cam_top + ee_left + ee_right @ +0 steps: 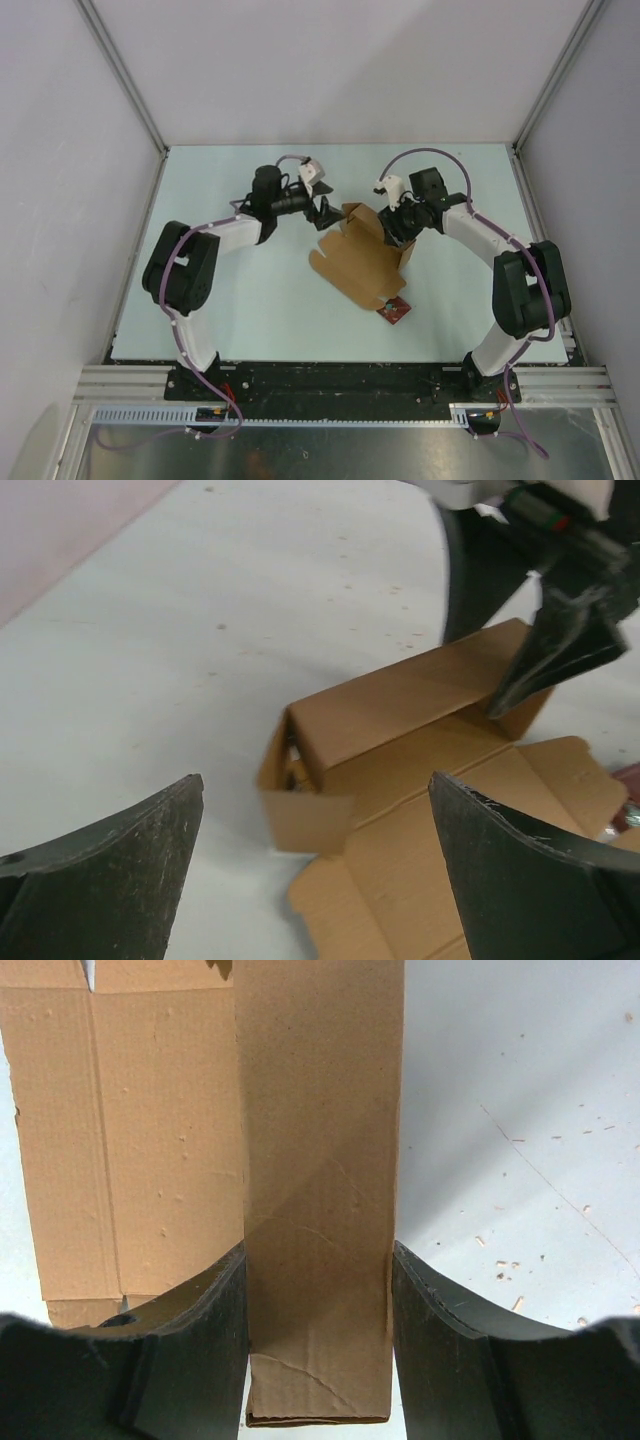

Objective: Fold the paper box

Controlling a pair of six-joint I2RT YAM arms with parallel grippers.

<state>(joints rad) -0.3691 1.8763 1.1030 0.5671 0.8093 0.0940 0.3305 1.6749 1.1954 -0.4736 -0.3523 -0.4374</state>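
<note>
The plain brown kraft cardboard box sheet (358, 265) lies at the middle of the pale worktop (240, 300), mostly flat, with one long wall folded up. The right fingers (200, 1370), half open, clamp that raised wall from both sides. The left fingers (110, 880) hover just beside the sheet, spread wide, holding nothing.

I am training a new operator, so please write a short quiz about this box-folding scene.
1. True or false: the left arm's fingers grip the paper box.
2. What do the right arm's fingers pinch? A) a folded-up strip of the box; B) the left arm; C) nothing.
3. Fill in: the small square item by the box's near corner is dark ___.
Key: 1 false, they stand open; 2 A; 3 red.
</note>
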